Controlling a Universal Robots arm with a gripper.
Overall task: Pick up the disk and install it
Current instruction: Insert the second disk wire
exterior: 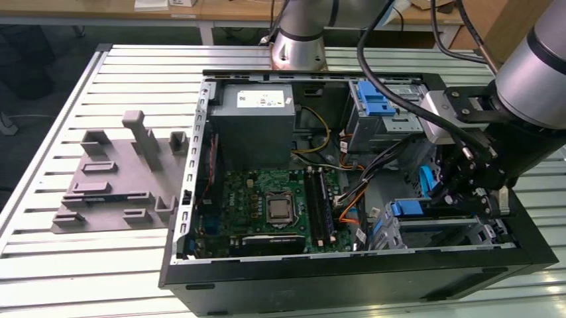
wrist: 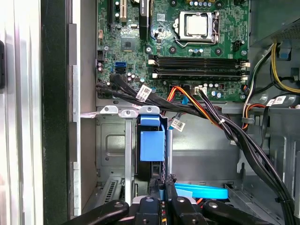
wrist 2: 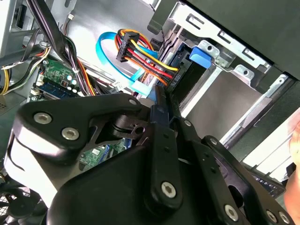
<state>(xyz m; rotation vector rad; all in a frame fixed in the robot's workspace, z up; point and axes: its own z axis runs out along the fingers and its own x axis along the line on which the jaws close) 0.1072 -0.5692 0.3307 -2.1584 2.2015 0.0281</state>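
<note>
The disk stands on edge inside the lower grey drive bay of the open computer case, its blue plastic end facing out. The second wrist view shows its dark edge under a blue tab. In the exterior view the blue end sits in the bay near the case's front corner on the exterior view's right. My gripper hangs just beside it. In both wrist views the gripper has its fingers pressed together, tips against the disk's near edge, not around its thickness.
Bundled black, orange and red cables and a flat blue cable run close by the bay. The motherboard, the grey power-supply box and an upper bay with a blue latch share the case. A grey fixture plate lies on the table.
</note>
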